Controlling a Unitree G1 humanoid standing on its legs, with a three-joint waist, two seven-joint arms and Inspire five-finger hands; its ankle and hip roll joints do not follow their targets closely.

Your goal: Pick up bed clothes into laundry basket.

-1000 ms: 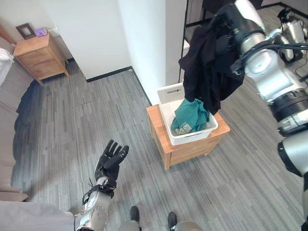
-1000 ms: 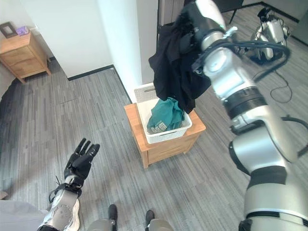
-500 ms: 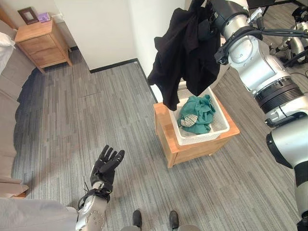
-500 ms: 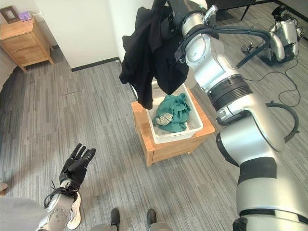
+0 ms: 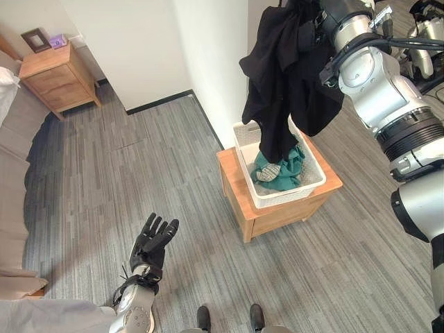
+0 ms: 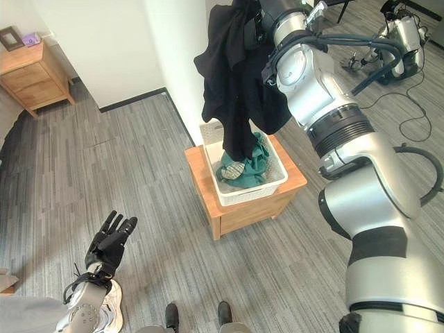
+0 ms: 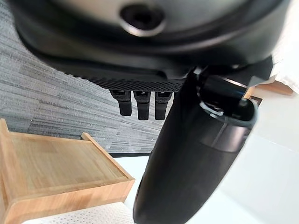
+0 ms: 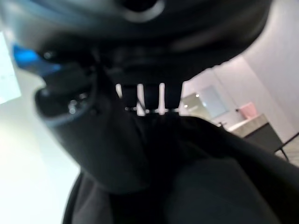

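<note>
Wide open grey floor [image 5: 125, 173] left of the wooden surface [image 5: 239, 184], white wall corner [image 5: 208, 62] just behind. One black garment [image 5: 281, 76] gripped high in the right hand [image 8: 107, 140], hem trailing into one white laundry basket [image 5: 316, 182] (one teal garment [image 5: 281, 173] inside). Left hand [image 5: 152, 239] spread open, holding nothing, high over the floor.

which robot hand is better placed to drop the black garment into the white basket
The right. The right robot hand already grips the black cloth garment, which hangs above the white plastic laundry basket, its lower end reaching in. The left robot hand is open, high over the floor, well away.
</note>
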